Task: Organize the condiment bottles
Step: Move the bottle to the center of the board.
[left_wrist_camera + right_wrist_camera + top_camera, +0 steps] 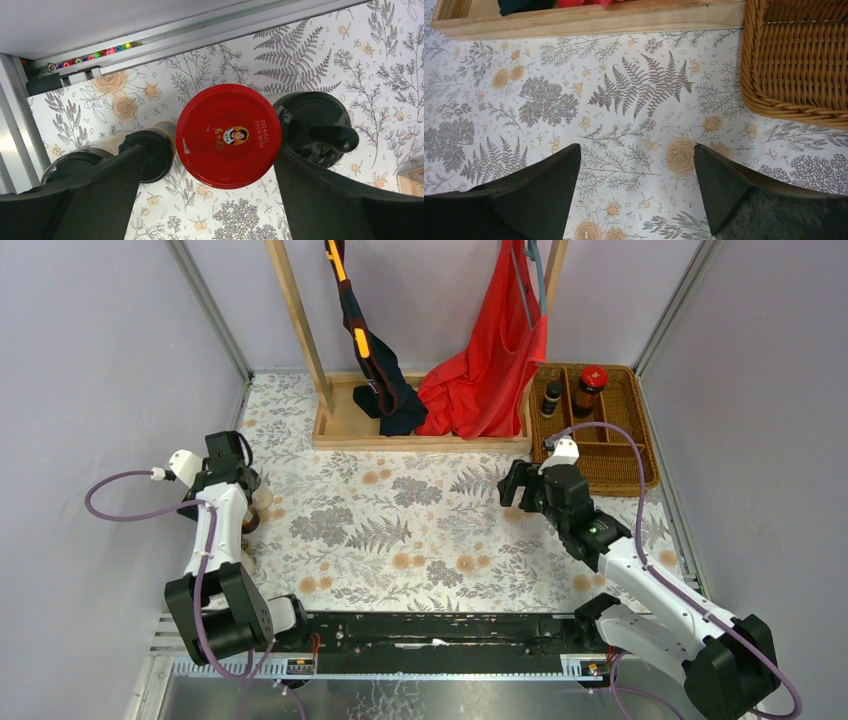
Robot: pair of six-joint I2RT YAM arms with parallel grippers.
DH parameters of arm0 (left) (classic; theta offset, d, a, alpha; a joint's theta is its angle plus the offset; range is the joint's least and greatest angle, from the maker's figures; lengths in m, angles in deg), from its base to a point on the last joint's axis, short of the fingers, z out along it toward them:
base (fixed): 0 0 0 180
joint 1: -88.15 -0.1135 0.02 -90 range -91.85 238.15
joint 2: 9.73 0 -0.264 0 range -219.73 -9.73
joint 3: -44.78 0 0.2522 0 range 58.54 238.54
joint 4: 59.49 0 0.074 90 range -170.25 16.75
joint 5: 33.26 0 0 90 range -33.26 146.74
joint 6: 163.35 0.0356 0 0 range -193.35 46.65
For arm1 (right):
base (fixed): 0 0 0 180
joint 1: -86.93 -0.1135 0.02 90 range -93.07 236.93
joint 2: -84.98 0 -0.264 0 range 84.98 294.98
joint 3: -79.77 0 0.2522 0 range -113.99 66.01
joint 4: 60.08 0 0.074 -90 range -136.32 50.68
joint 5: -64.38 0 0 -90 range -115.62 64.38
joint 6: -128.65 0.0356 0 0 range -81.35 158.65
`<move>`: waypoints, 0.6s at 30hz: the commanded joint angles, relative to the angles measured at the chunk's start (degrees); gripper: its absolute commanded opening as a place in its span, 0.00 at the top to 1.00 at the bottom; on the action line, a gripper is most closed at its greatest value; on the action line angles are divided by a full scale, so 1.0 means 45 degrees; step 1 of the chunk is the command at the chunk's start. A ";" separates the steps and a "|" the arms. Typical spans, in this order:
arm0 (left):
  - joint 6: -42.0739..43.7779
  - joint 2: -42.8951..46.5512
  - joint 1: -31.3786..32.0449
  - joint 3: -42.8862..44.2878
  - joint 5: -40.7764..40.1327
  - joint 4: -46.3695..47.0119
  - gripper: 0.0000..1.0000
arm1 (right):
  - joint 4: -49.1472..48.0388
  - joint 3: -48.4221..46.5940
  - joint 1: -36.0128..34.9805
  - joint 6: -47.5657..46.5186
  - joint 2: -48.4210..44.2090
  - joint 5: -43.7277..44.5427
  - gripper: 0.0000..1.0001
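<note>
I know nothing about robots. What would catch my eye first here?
Probably the bright red cloth hanging from the wooden rack at the back of the table. Next, the red-lidded jar near the left edge, framed by the open left hand, and the wicker basket in the back right corner.

1. The left arm [205, 550] stands folded at 9 o'clock; left hand [207, 155] points straight down, jaws spread wide.
2. The right arm [640, 565] reaches from 5 o'clock toward 11 o'clock; right hand [636, 155] has its jaws parted.
</note>
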 commanded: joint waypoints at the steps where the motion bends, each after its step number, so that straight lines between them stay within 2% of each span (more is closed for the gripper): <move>1: -0.0074 -0.0300 -0.0154 0.0298 -0.0121 0.0282 0.05 | -0.0749 -0.0043 -0.0121 0.0099 0.0050 -0.0001 0.10; 18: -0.0170 -0.1026 -0.0162 0.0749 -0.0259 0.0455 0.05 | -0.0847 -0.0032 -0.0143 0.0114 0.0219 -0.0044 0.10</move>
